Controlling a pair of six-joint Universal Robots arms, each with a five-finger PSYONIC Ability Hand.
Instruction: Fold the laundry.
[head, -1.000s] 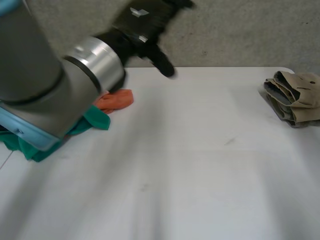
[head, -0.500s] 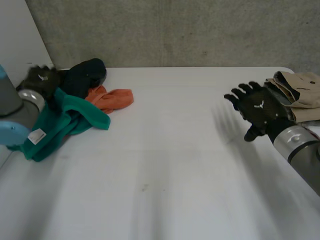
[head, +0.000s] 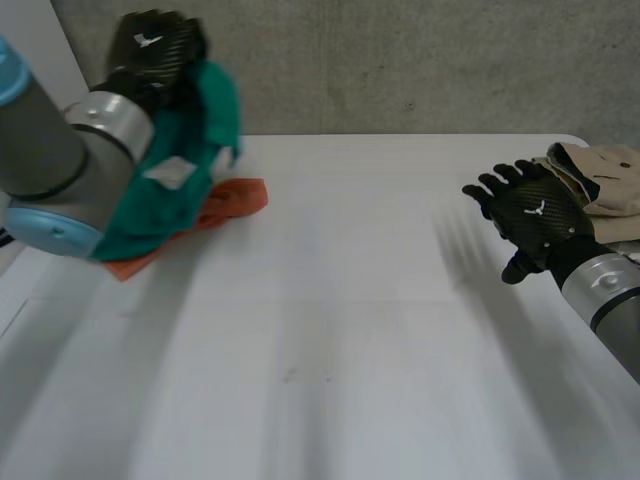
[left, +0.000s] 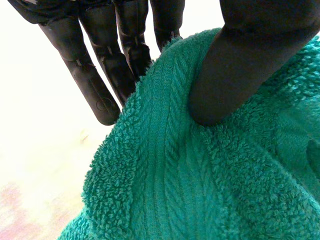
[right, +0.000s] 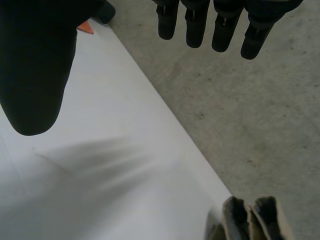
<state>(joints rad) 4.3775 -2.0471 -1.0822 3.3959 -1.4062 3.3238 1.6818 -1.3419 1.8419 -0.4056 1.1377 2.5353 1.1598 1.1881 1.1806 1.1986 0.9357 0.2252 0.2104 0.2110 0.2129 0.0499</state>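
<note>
The green towel (head: 185, 150) is up off the table (head: 350, 330) at the far left corner, bunched & hanging from my left hand (head: 150, 45). In the wrist view my thumb (left: 240, 60) presses into the terry w/ the fingers (left: 95, 85) behind the edge, so it's pinched, not draped. Below it an orange cloth (head: 230, 200) lies on the table; touching the towel or not, can't tell. My right hand (head: 535, 215) hovers over the right side, fingers straight & spread, holding nothing, just beside the folded beige garment (head: 600, 170). To do this step well, I reckon: carry the towel to the bare middle w/o dragging the orange one along, lay it flat, then find a corner w/ the right hand before any fold.
</note>
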